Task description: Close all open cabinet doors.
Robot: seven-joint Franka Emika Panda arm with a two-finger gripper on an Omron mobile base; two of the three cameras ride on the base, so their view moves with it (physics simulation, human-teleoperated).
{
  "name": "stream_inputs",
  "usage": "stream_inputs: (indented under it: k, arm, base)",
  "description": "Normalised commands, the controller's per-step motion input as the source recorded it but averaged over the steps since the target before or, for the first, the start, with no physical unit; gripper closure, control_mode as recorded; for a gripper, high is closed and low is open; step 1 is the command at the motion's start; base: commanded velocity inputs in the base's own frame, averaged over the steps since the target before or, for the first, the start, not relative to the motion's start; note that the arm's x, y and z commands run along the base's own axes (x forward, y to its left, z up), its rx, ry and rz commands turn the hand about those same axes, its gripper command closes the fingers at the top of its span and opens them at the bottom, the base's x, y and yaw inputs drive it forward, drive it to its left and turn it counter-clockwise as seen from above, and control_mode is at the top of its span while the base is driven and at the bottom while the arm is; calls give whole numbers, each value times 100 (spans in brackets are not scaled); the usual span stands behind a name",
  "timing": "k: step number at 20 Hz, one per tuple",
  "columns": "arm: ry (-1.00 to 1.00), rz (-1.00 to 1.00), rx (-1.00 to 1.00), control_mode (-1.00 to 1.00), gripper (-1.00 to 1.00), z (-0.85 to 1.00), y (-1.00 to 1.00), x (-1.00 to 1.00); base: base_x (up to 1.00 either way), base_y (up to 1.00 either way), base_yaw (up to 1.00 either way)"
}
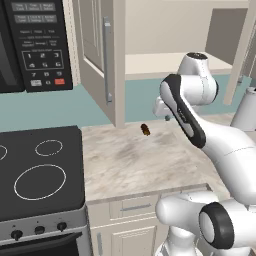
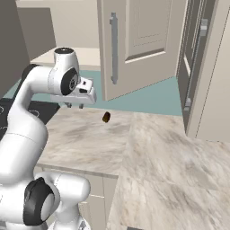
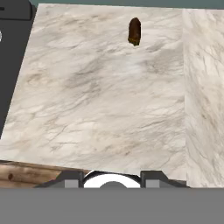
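Note:
A tall beige cabinet door (image 1: 97, 55) (image 2: 143, 45) with a long silver bar handle (image 1: 106, 60) (image 2: 113, 49) stands swung open over the counter. A second cabinet door (image 2: 195, 63) (image 1: 239, 55) also stands open on the right, seen nearly edge-on. My gripper (image 1: 167, 118) (image 2: 75, 106) (image 3: 112, 177) hangs above the marble counter (image 3: 100, 100), pointing down. It is open and holds nothing. It sits level with the lower part of the first door and to its right in the left base view, apart from both doors.
A small brown object (image 1: 145, 130) (image 2: 106, 117) (image 3: 134, 31) lies on the counter near the back. A black cooktop (image 1: 40, 170) lies to the left, with a black microwave (image 1: 35, 45) above it. Drawer fronts (image 1: 135, 206) run below the counter edge.

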Motion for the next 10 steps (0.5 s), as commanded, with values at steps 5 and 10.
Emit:
stream_inputs:
  k: [5,10]
  arm:
    - [0,0,0,-100,-100,0,0,-22]
    - [-11,0,0,-100,-100,0,0,-66]
  base:
    - [0,0,0]
    - [0,0,0]
